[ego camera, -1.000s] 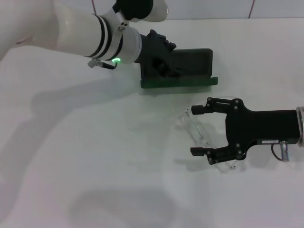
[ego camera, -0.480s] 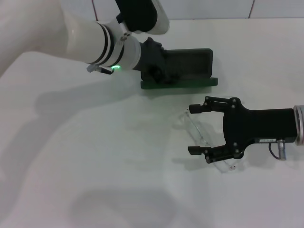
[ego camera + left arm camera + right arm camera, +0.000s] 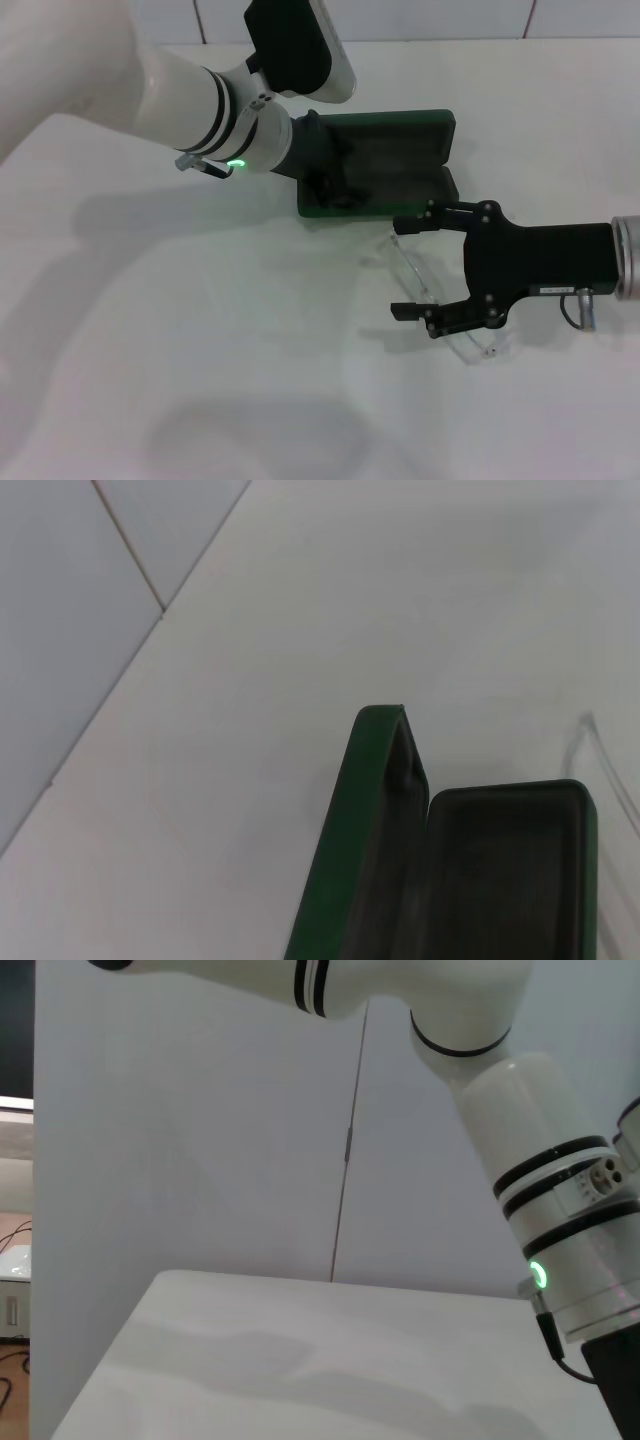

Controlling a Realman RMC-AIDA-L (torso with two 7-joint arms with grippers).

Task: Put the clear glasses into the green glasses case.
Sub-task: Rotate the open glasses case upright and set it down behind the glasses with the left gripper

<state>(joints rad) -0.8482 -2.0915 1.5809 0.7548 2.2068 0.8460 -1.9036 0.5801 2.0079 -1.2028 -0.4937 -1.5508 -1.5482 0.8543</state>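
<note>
Open case at the back of the white table, glasses on the table below the spread fingers of the right gripper.

The left arm reaches in from the robot's left, and its left gripper sits at the left end of the green glasses case; whether its fingers are parted or clenched on the case cannot be told from here. The case lies open, its dark lining facing up, its lid raised on the far side. The right gripper comes in well above the table from the robot's right, fingers spread wide and grasping nothing. The clear glasses lie flat on the table just in front of the case, apart from it. One fingertip hovers well above the end of the glasses closest to the case, the other above their middle; neither touches them.
</note>
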